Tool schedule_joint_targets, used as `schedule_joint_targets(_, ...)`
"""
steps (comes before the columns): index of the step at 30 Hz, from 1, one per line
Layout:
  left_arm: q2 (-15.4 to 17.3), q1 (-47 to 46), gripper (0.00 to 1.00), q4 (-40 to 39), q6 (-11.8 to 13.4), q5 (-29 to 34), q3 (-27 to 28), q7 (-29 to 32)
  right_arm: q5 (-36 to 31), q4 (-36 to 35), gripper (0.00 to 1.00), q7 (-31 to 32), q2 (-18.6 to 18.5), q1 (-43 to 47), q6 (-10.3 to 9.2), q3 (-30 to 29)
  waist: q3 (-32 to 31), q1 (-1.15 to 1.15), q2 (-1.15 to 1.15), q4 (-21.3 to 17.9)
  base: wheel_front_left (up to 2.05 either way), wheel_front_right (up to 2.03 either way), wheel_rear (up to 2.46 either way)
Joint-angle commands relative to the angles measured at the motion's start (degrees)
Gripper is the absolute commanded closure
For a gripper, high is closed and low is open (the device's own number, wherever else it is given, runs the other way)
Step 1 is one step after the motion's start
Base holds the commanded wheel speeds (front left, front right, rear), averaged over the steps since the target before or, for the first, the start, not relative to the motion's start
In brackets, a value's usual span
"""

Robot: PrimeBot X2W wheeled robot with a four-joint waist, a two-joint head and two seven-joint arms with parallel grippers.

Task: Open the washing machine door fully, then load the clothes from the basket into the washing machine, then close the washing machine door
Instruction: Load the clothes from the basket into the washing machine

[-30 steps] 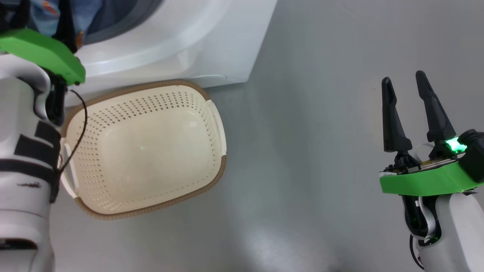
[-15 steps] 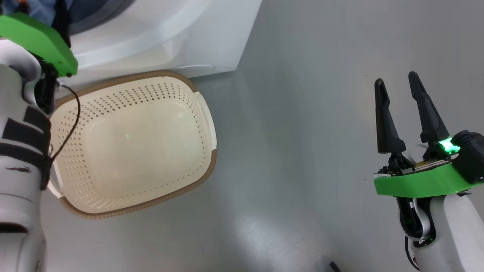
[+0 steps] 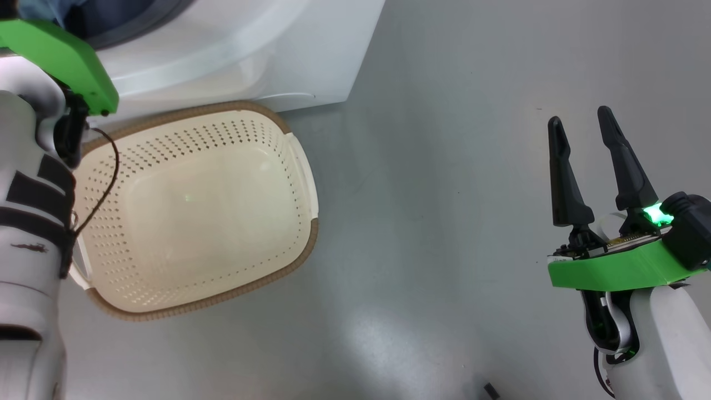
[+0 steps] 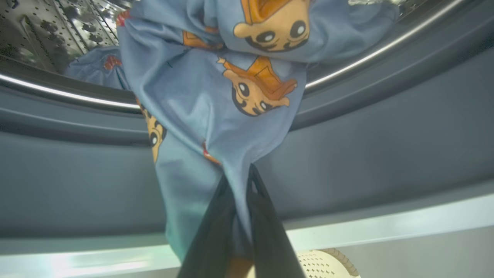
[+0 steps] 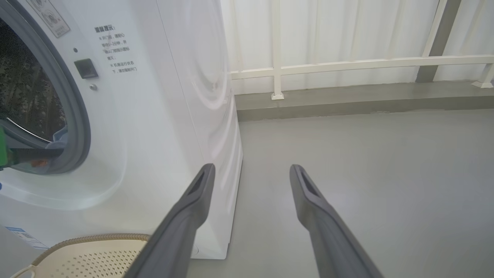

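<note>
Tucking in a hanging end

The left claw (image 4: 239, 174) is clamped on the blue printed clothes (image 4: 216, 100), which drape over the rubber seal (image 4: 366, 135) of the washing machine (image 3: 250, 50). It is probably pushing them deeper so nothing hangs out. The basket (image 3: 303, 261) sits unloaded below, and the right claw (image 3: 579, 114) waits spread over the floor (image 3: 444, 194).

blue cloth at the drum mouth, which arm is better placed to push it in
Left: left claw is shut on the cloth at the seal; right claw hangs open over the floor, well aside.
</note>
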Motion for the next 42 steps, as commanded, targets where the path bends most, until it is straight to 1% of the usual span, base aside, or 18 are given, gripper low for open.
schedule_joint_targets(1, 3.1, -1.3, 1.0, -1.4, 0.5, 0.3, 0.5, -2.7, -0.6, -1.2, 0.0, -0.4, -0.4, -0.8, 0.26, 1.3, 0.1, 0.0, 0.0, 0.2, 0.0, 0.0, 0.0)
schedule_joint_targets(7, 3.5, -1.9, 1.0, -2.3, 0.8, -0.6, 1.4, -8.8, -0.8, -1.1, 0.0, -0.4, -0.3, -0.9, 0.26, 1.4, 0.2, 0.0, 0.0, 0.4, 0.0, 0.0, 0.0)
schedule_joint_targets(12, 4.8, -3.4, 1.0, -2.2, -0.6, -1.5, 1.9, -11.1, -0.7, -1.3, 0.0, -0.4, -0.3, -0.9, 0.26, 2.1, 1.3, 0.0, 0.0, -0.3, 0.0, 0.0, 0.0)
schedule_joint_targets(14, 5.5, -4.4, 1.0, -2.6, -0.8, -1.9, 2.4, -12.8, -0.8, -1.5, 0.0, -0.4, -0.2, -1.0, 0.26, 2.2, 2.1, 0.0, 0.0, -0.7, 0.0, 0.0, 0.0)
schedule_joint_targets(17, 6.2, -6.0, 1.0, -3.7, -0.7, -3.4, 4.1, -15.5, -0.8, -1.6, 0.0, -0.4, -0.1, -1.0, 0.26, 2.0, 3.0, 0.0, 0.0, -1.2, 0.0, 0.0, 0.0)
schedule_joint_targets(19, 6.4, -6.7, 1.0, -4.7, -1.0, -5.6, 6.6, -16.5, -0.9, -1.8, 0.0, -0.4, 0.0, -1.1, 0.26, 2.0, 3.4, 0.0, 0.0, -1.5, 0.0, 0.0, 0.0)
schedule_joint_targets(22, 7.1, -7.6, 1.0, -8.7, -2.2, -6.9, 8.9, -17.1, -0.9, -2.1, 0.0, -0.4, 0.3, -1.3, 0.26, 1.9, 4.2, 0.0, 0.0, -1.9, 0.0, 0.0, 0.0)
schedule_joint_targets(24, 7.7, -6.9, 1.0, -14.6, -2.9, -6.8, 11.2, -17.2, -1.0, -2.3, 0.0, -0.4, 0.5, -1.4, 0.26, 1.9, 5.0, 0.0, 0.0, -1.9, 0.0, 0.0, 0.0)
schedule_joint_targets(26, 7.4, -5.3, 1.0, -19.0, -3.4, -6.8, 13.7, -17.2, -1.1, -2.3, 0.0, -0.4, 0.8, -1.7, 0.26, 1.9, 5.4, 0.0, 0.0, -1.9, 0.0, 0.0, 0.0)
schedule_joint_targets(28, 6.5, -3.8, 1.0, -20.3, -3.9, -7.2, 15.5, -17.2, -1.1, -2.1, 0.0, -0.4, 1.0, -1.8, 0.26, 2.1, 5.5, 0.0, 0.0, -1.9, 0.0, 0.0, 0.0)
schedule_joint_targets(31, 5.6, -3.1, 1.0, -18.3, -4.3, -6.4, 15.0, -17.2, -1.2, -1.9, 0.0, -0.4, 1.1, -1.9, 0.26, 2.3, 5.3, 0.0, 0.0, -1.9, 0.0, 0.0, 0.0)
schedule_joint_targets(35, 5.0, -4.0, 1.0, -13.5, -4.7, -5.6, 12.5, -16.9, -1.2, -1.7, 0.0, -0.4, 1.1, -1.8, 0.26, 2.4, 5.1, 0.0, 0.0, -1.8, 0.0, 0.0, 0.0)
schedule_joint_targets(42, 5.4, -6.8, 1.0, -7.3, -4.8, -4.6, 8.3, -12.7, -1.1, -1.5, 0.0, -0.4, 0.9, -1.9, 0.26, 2.9, 4.9, 0.0, 0.0, -2.0, 0.0, 0.0, 0.0)
